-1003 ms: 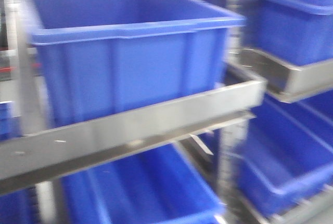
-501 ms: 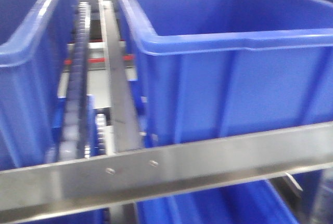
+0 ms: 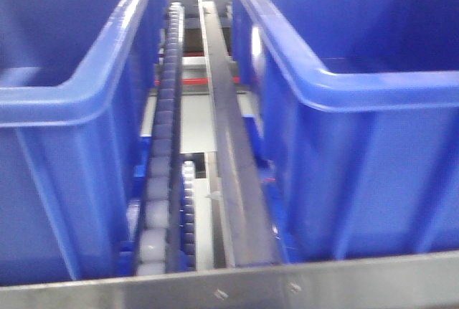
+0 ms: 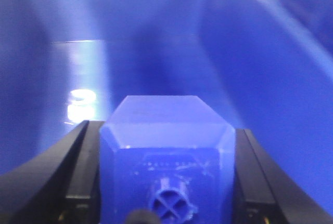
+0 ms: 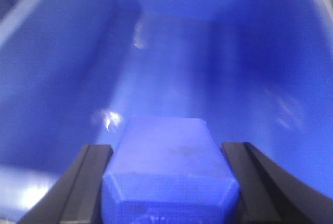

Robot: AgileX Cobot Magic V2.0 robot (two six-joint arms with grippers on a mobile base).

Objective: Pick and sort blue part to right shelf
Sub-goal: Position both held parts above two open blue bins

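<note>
In the left wrist view my left gripper (image 4: 164, 130) is shut on a blue part (image 4: 166, 156), a chamfered plastic block with a cross-shaped boss, pressed between both black fingers (image 4: 78, 167). Blue bin walls (image 4: 156, 37) fill the view behind it. My right gripper (image 5: 166, 148) is shut on a second blue part (image 5: 169, 167), a smooth block, held over the floor of a blue bin (image 5: 177, 52). The front view shows the right shelf, with its grey front rail (image 3: 373, 284) and two screws along the bottom. Neither gripper appears there.
Two large blue bins (image 3: 64, 108) (image 3: 358, 122) stand side by side on the shelf. Between them run a sloping track of pale rollers (image 3: 161, 173) and a grey steel divider (image 3: 229, 151). A red strip (image 3: 193, 79) shows far behind.
The front view has swung along the shelf: the large bin seen earlier now sits further to the right, the bin at the left edge shows more fully, and the front rail has dropped to the bottom edge.
</note>
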